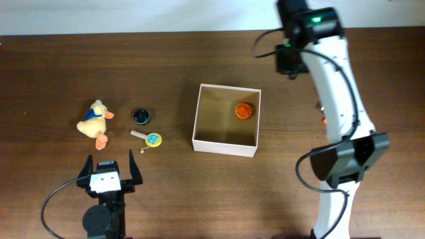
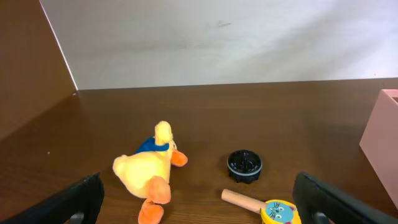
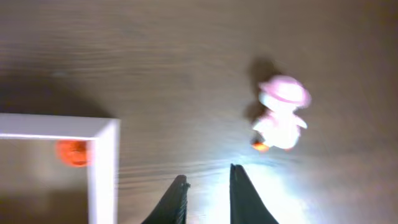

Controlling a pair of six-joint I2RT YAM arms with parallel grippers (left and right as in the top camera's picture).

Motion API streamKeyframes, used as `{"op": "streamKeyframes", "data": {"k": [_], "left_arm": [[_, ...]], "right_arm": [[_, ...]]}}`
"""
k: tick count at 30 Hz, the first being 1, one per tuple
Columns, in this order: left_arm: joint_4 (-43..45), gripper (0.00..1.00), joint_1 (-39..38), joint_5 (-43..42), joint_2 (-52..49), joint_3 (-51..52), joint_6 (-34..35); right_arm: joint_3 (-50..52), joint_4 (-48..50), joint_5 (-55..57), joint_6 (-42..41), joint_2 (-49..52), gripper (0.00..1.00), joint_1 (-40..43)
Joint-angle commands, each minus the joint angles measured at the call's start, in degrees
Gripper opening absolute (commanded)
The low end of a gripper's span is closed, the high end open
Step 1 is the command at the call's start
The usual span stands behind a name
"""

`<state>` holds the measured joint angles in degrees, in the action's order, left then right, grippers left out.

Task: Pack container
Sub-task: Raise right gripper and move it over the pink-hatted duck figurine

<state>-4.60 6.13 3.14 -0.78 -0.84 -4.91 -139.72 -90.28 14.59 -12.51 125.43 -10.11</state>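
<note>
The container [image 1: 197, 126], a square white-walled box with a tan inside, stands mid-table and holds a small orange round toy [image 1: 244, 111]. In the right wrist view its corner [image 3: 106, 127] and the orange toy [image 3: 73, 152] show at the left. My right gripper [image 3: 207, 182] hangs above bare table just right of that corner, jaws a narrow gap apart with nothing between them; overhead it [image 1: 290, 65] is raised beyond the container's far right corner. My left gripper [image 1: 108, 174] [image 2: 200, 204] stands wide open and empty, near the front edge.
A yellow plush duck [image 1: 95, 121] [image 2: 148, 174], a black round piece [image 1: 141, 117] [image 2: 244, 166] and a wooden-handled rattle with a blue cat face [image 1: 149, 138] [image 2: 267, 207] lie ahead of the left gripper. A pink-hatted figure [image 3: 281, 115] lies right of the container.
</note>
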Motion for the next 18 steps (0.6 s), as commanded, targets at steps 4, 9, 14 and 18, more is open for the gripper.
{"op": "streamKeyframes", "data": {"k": [4,9,14,18], "left_arm": [[0.0,0.99,0.0,-0.8,0.5,0.3,-0.5],[0.0,0.99,0.0,-0.8,0.5,0.3,-0.5],[0.0,0.99,0.0,-0.8,0.5,0.3,-0.5],[0.0,0.99,0.0,-0.8,0.5,0.3,-0.5]], "right_arm": [[0.8,-3.8,0.8,-4.6,-1.0,0.27,8.2],[9.5,-2.4,-3.5,-4.5,-0.9,0.33,15.3],[20.1,3.0,-6.3,-3.3,-0.9,0.34,19.7],[24.3,7.3,-7.0,-1.6,-0.9,0.37,21.0]]}}
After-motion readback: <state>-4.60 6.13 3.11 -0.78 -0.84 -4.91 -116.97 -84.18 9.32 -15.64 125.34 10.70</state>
